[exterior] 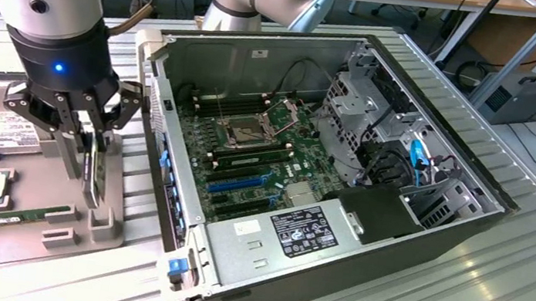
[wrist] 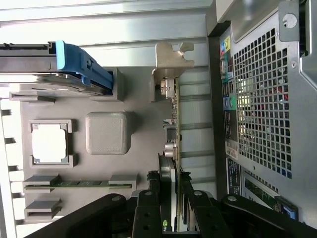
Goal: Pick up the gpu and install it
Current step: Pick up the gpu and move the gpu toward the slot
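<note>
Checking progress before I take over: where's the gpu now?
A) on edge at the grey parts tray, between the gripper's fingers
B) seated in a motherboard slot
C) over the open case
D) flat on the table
A: the gpu stands on edge at the grey parts tray, the gripper closed on it.

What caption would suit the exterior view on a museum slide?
Robot gripper poised around the upright gpu in the grey tray, beside the open computer case.

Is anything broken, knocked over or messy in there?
Nothing stands out. The computer case lies on its side with its panel off, but that looks deliberate. The gpu stands straight on its edge in the grey tray, with the gripper closed on it.
</note>
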Robot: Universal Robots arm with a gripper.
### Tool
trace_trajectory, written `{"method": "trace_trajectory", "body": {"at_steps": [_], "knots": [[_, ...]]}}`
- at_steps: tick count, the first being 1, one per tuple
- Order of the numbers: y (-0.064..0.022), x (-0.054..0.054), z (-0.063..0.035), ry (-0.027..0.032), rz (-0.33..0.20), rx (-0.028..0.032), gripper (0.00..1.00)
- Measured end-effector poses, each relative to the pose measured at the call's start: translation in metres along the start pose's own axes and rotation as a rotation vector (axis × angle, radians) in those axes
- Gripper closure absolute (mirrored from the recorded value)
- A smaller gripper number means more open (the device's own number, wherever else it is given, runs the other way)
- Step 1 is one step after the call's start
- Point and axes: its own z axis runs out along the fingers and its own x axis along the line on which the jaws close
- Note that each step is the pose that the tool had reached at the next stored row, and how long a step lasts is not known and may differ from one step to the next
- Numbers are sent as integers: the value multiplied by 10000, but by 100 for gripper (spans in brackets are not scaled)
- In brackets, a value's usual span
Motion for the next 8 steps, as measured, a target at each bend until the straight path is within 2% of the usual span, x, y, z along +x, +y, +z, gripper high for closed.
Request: {"method": "trace_trajectory", "body": {"at_steps": [8], "knots": [[0,-1,-52,0,0,0,73]]}}
